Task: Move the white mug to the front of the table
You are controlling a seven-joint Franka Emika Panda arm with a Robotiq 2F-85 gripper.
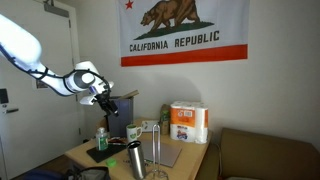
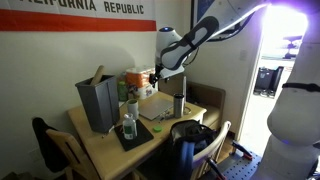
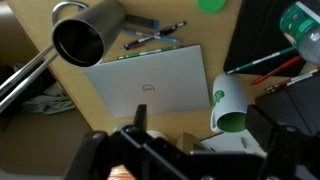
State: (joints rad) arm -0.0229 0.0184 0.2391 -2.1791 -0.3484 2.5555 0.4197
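The white mug (image 3: 228, 105) has a green logo and a green inside. In the wrist view it stands on the light wooden table (image 3: 70, 105), just right of a white laptop (image 3: 150, 85). In an exterior view the mug (image 1: 133, 131) shows behind the metal tumbler. My gripper (image 3: 205, 135) is open and empty. It hangs above the table with the mug between the lines of its two fingers, well below them. Both exterior views show the gripper (image 1: 103, 97) (image 2: 160, 72) high over the table.
A tall silver tumbler (image 3: 85, 35) (image 1: 136, 160) stands by the laptop, with pens (image 3: 150, 38) beside it. A green bottle (image 1: 101, 135) stands on a dark mat. A grey bin (image 2: 97, 100), paper towel rolls (image 1: 188, 122) and a brown couch (image 1: 265, 150) are also near.
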